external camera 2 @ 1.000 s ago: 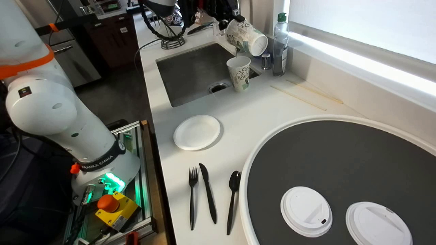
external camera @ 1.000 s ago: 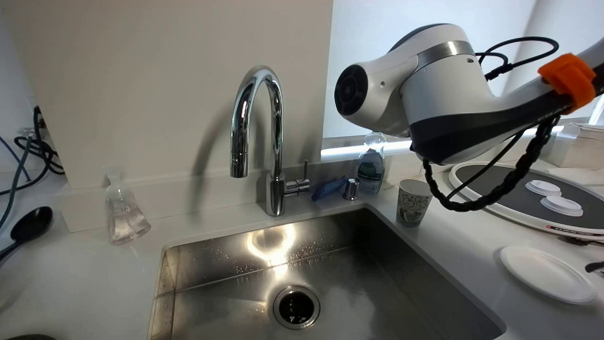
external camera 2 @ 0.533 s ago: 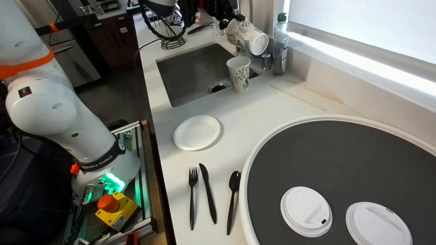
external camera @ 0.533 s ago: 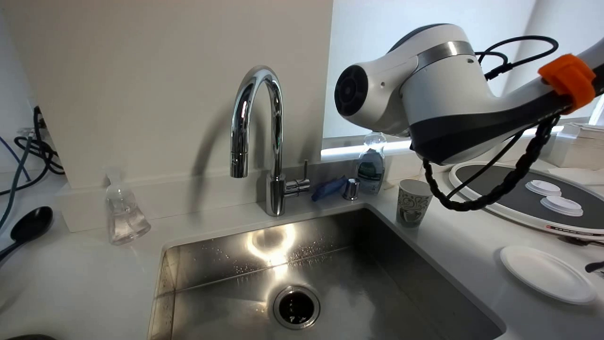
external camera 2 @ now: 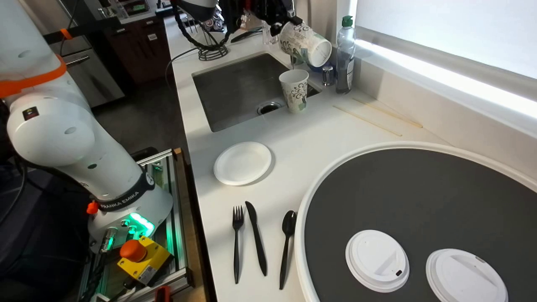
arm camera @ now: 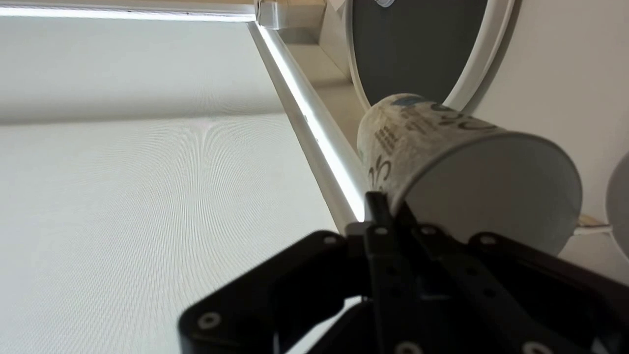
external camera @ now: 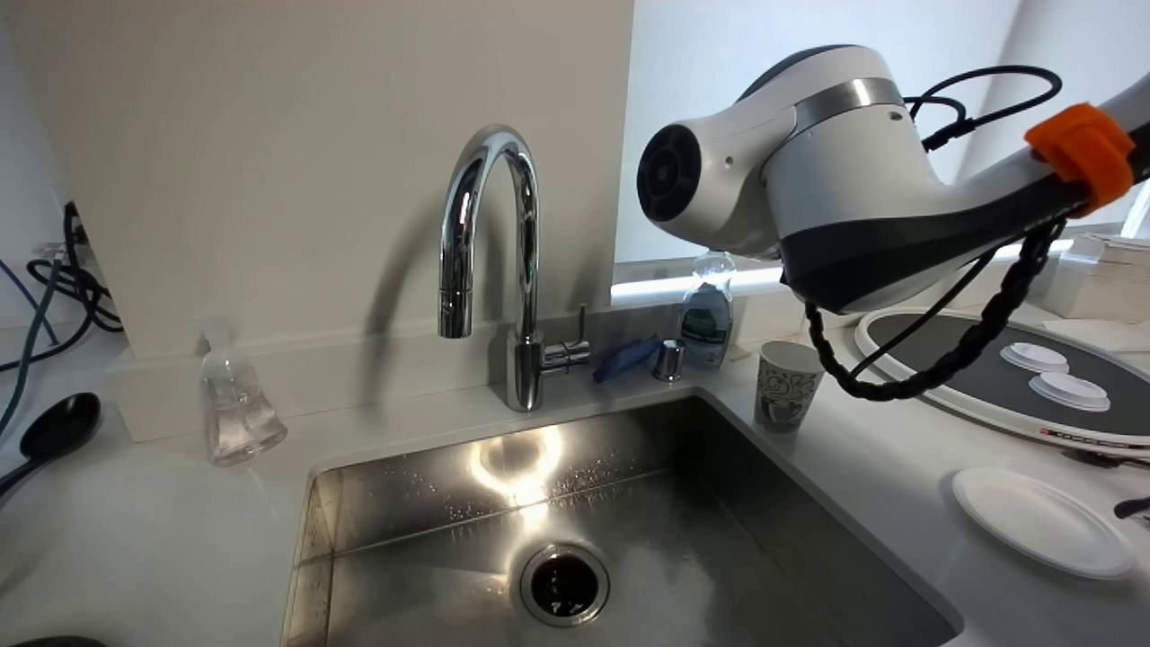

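My gripper [external camera 2: 286, 26] is shut on the rim of a patterned paper cup [external camera 2: 306, 45]. The cup lies tilted on its side, its base toward the camera in an exterior view. In the wrist view the fingertips [arm camera: 393, 206] pinch the wall of the held cup [arm camera: 417, 137], and its open mouth faces the wrist camera. In an exterior view the arm [external camera: 835, 162] shows but the gripper and held cup do not. A similar cup [external camera 2: 294, 90] stands upright on the counter beside the sink, below the held cup; it also shows in an exterior view [external camera: 786, 386].
A steel sink [external camera: 431, 530] has a tall chrome faucet [external camera: 458, 243]. A dish soap bottle [external camera 2: 345, 54] stands near the held cup. Two thin sticks [external camera 2: 369, 119], a white plate [external camera 2: 242, 163], black cutlery [external camera 2: 256, 239] and a large round dark board [external camera 2: 398, 188] with two lids lie on the counter.
The held cup has shifted very slightly right, its base tipping a little upward, so a blue thing behind it shows more. Nothing else visibly differs.
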You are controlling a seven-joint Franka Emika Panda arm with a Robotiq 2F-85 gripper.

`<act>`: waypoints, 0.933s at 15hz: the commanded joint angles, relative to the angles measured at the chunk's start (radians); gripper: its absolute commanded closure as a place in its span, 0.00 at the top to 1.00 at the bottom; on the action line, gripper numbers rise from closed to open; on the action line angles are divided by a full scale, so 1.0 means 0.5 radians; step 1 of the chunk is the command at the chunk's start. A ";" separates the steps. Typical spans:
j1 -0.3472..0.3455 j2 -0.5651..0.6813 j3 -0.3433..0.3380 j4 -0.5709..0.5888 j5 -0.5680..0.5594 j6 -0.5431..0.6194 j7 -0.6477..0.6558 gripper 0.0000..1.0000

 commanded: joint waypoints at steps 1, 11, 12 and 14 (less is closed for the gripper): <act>0.017 0.021 0.012 0.008 -0.049 -0.073 -0.036 0.01; 0.028 0.015 0.028 -0.022 -0.066 -0.093 -0.066 0.01; 0.028 0.015 0.029 -0.024 -0.067 -0.096 -0.070 0.01; 0.032 0.015 0.031 -0.029 -0.067 -0.106 -0.078 0.01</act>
